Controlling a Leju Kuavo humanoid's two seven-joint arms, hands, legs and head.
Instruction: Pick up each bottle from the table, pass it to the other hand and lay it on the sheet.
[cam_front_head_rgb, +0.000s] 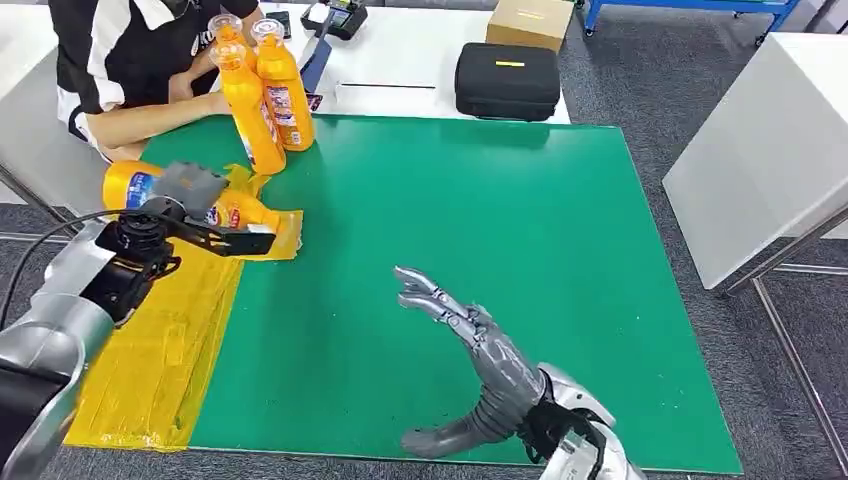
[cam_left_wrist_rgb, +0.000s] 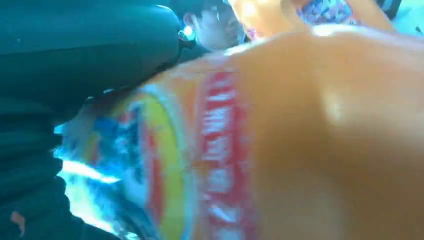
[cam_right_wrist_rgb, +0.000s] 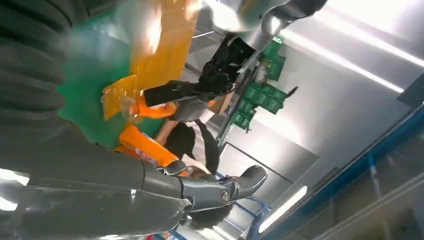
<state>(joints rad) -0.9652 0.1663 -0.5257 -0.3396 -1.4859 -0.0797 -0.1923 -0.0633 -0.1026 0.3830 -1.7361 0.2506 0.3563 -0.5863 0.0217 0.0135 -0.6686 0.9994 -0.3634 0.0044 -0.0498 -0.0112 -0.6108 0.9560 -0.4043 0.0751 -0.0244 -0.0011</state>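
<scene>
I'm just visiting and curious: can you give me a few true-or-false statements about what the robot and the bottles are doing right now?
1. The left hand is open at an orange bottle lying sideways over the yellow sheet. True.
2. The right hand grips a bottle. False: it is open over the green mat, holding nothing.
3. Upright orange bottles stand at the mat's far edge near a person. True.
4. The black case sits on the yellow sheet. False: it is on the white table beyond the mat.

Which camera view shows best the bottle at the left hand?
The head view: the orange bottle lies sideways at the open left hand over the yellow sheet. The left wrist view gives only a blurred close-up of its label; the right wrist view shows it small and distant.
</scene>
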